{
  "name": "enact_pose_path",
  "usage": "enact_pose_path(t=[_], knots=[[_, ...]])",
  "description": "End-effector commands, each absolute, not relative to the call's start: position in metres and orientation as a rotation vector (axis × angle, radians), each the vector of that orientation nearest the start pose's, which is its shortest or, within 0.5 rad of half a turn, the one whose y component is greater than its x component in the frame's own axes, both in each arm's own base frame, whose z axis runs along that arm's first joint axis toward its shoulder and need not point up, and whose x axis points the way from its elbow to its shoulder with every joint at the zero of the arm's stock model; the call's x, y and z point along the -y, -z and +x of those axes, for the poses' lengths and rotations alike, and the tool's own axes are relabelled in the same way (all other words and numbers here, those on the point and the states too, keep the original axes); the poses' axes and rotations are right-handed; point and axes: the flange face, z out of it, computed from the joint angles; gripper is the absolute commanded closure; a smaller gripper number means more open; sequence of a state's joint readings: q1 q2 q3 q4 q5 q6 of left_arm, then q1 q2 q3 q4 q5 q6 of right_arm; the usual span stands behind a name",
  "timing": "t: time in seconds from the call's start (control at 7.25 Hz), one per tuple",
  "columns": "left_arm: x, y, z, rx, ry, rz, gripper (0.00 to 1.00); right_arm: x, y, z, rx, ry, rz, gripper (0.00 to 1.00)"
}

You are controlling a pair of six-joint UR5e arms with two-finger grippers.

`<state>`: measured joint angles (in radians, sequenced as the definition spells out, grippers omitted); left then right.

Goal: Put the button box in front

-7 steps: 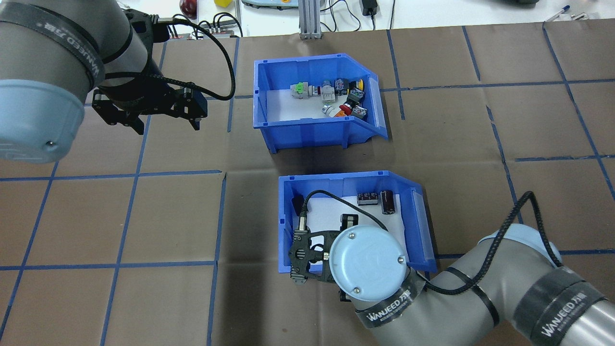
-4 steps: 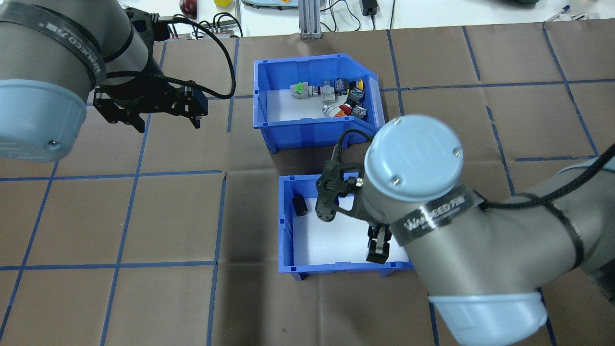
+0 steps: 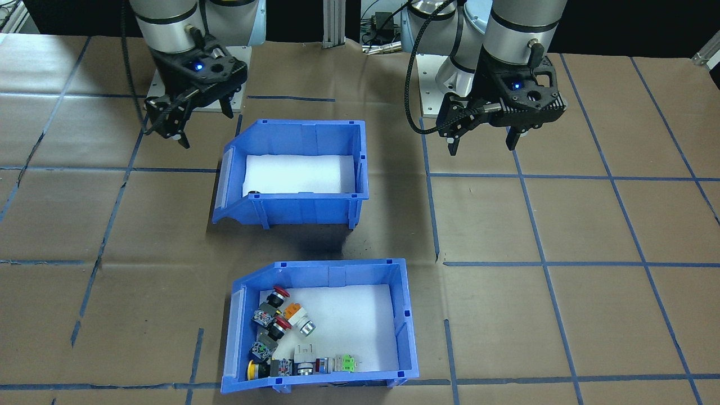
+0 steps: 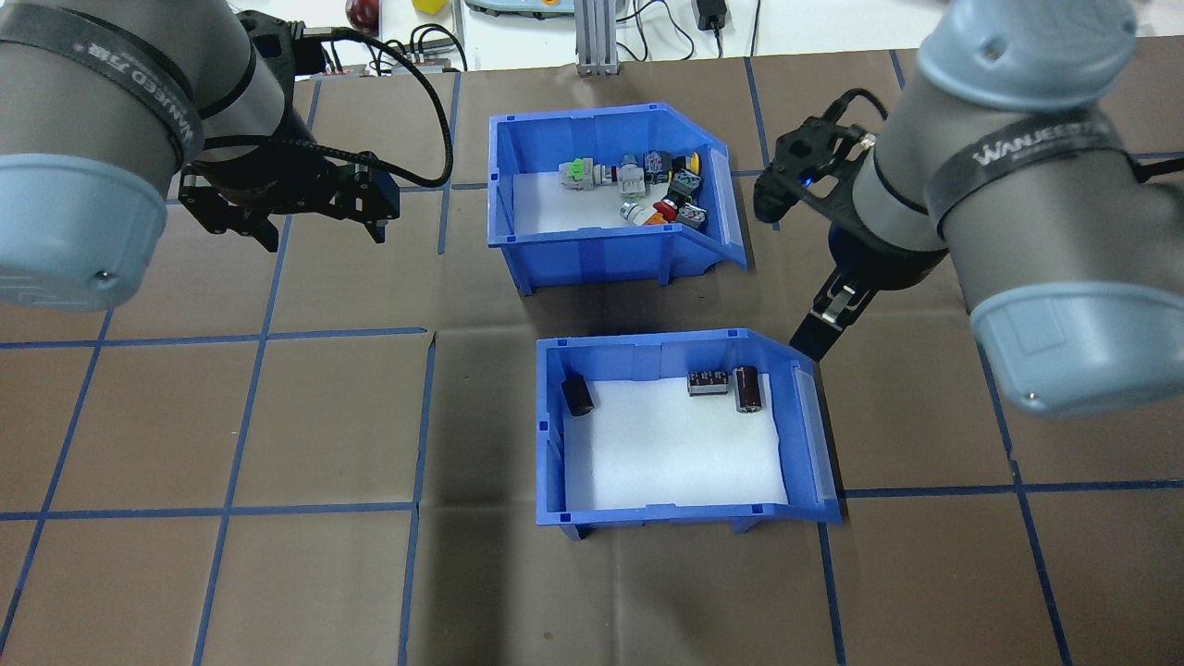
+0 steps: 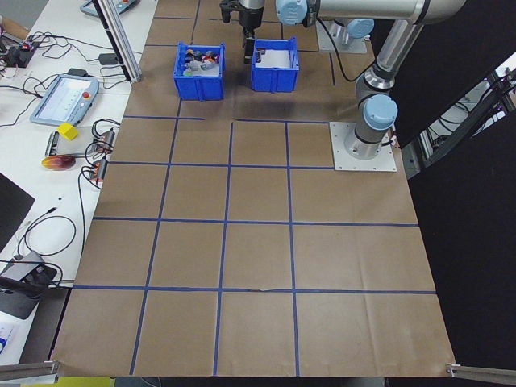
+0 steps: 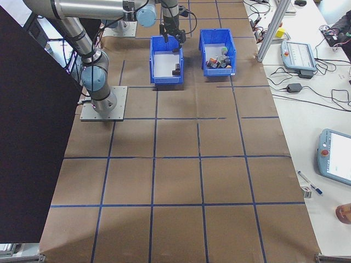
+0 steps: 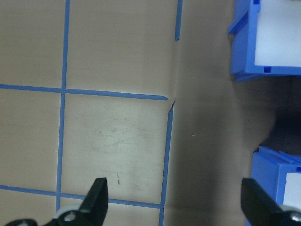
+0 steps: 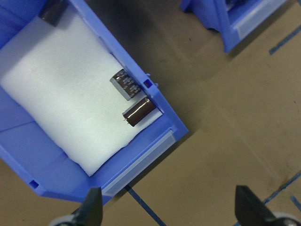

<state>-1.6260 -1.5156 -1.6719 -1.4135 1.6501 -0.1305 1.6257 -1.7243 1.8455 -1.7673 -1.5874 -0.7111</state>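
Blue tape lines are crossing the brown paper under the left gripper [image 4: 296, 217], which is hanging wide-jawed and empty at nine o'clock of the button box [image 4: 601, 254]. That box is sitting at twelve o'clock, farther from the robot, its switches [image 4: 647, 190] crowding its right end, while the capacitor bin [image 4: 675, 513] is occupying the near spot. The right gripper [image 3: 183, 121] is hovering wide and empty at three o'clock, to the right of the bins. Pinching a box wall squarely and lifting level is probably keeping the switches from spilling.
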Motion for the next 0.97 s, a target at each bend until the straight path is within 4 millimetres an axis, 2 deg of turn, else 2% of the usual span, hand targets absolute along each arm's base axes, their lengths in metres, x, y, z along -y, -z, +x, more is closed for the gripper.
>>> enact_pose_path(t=[0.0, 0.14, 0.28, 0.41, 0.69, 0.83], knots=[[0.471, -0.481, -0.152, -3.066, 0.182, -0.122, 0.01, 0.456, -0.459, 0.127, -3.105, 0.058, -0.595, 0.00], [0.471, -0.482, -0.152, -3.066, 0.189, -0.122, 0.01, 0.481, -0.476, 0.126, -3.139, 0.098, -0.369, 0.00], [0.473, -0.483, -0.152, -3.066, 0.210, -0.111, 0.01, 0.509, -0.479, 0.125, -3.142, 0.047, -0.293, 0.00], [0.474, -0.483, -0.152, -3.066, 0.220, -0.116, 0.01, 0.524, -0.488, 0.125, -3.152, -0.024, -0.116, 0.00], [0.478, -0.480, -0.152, -3.066, 0.218, -0.123, 0.01, 0.523, -0.484, 0.126, -3.153, -0.065, -0.015, 0.00], [0.478, -0.480, -0.152, -3.066, 0.218, -0.123, 0.01, 0.519, -0.471, 0.124, -3.165, -0.088, -0.013, 0.00]])
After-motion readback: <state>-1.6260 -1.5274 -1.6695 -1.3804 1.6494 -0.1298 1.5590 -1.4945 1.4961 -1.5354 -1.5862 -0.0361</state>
